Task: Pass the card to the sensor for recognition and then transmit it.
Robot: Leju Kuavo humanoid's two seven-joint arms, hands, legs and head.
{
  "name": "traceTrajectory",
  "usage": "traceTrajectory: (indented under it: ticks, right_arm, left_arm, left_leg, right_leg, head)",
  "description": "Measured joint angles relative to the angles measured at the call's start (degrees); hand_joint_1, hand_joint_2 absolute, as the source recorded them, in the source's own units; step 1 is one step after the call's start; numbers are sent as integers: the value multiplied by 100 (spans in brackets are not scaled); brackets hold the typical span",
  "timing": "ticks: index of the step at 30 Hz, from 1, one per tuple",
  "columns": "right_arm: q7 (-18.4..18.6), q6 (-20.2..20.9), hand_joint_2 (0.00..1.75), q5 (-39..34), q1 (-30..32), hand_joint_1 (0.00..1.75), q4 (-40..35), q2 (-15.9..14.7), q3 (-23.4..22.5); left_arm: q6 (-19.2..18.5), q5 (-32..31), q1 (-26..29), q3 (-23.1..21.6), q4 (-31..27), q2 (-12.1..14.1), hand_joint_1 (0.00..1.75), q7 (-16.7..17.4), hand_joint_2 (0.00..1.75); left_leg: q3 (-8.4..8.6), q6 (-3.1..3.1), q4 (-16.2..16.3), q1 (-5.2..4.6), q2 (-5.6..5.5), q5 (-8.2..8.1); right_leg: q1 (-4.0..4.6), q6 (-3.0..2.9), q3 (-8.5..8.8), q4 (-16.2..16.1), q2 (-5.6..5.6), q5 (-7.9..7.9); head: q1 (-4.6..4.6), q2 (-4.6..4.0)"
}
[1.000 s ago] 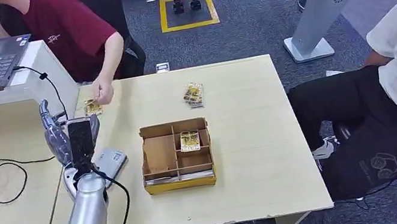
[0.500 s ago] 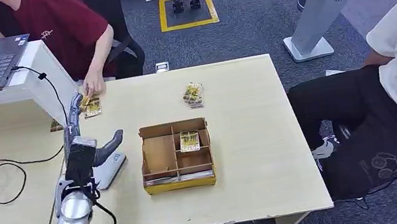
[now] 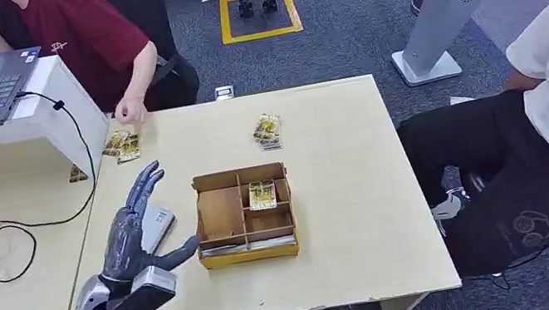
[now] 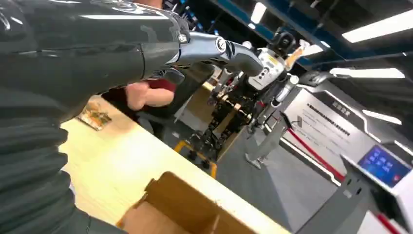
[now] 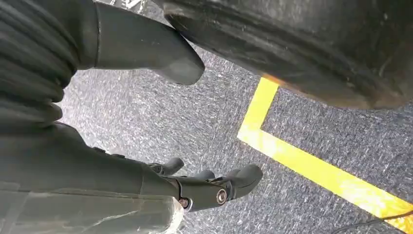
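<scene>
- Grey and dark, the left hand hangs spread above the near-left part of the wooden table, fingers fanned forward and thumb turned toward the cardboard box; we see nothing held in it.
- Under its fingers lies the pale grey sensor, partly hidden by the hand.
- We take the loose cards at the far-left table edge, just below a seated person's hand, as the nearest task cards; they lie well ahead of the left hand, beyond the sensor, roughly along the line in which its fingers point.
- Their long axis seems to run toward the far edge, though at this size we cannot be sure.
- A second stack lies further right, and one card rests in the far-right compartment of the box.
- The right hand hangs over carpet with fingers extended and empty, so we judge the left arm plainly nearer for the reach.
</scene>
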Motion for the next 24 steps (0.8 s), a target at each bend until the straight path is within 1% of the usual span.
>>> traceTrajectory:
  ticks: [3, 11, 16, 24]
  right_arm:
    - [-11, 7, 175, -98, -1, 0, 18, 9, 2]
    - [-57, 24, 175, -232, -4, 0, 44, 11, 4]
    - [-68, 22, 175, -243, -6, 0, 46, 11, 4]
    - [-70, 22, 175, -258, -8, 0, 46, 11, 4]
  left_arm:
    - [332, -702, 308, -184, -74, 203, 0, 48, 175]
    - [682, -1167, 838, -577, -155, 500, 0, 63, 175]
    - [754, -1258, 963, -743, -186, 581, 0, 109, 175]
    - [765, -1260, 995, -828, -212, 636, 0, 111, 175]
  left_leg:
    - [0, 0, 0, 0, 1, 0]
    - [-3, 0, -1, 0, 0, 0]
    - [-3, 0, 0, 0, -1, 0]
    - [-3, 0, 0, 0, -1, 0]
  right_leg:
    - [0, 0, -4, 0, 1, -1]
    - [0, 0, -5, 0, -1, 0]
    - [0, 1, -4, 0, -2, 0]
    - [0, 0, -4, 0, -3, 0]
  head:
    - [0, 0]
    - [0, 0]
    - [2, 0]
    - [0, 0]
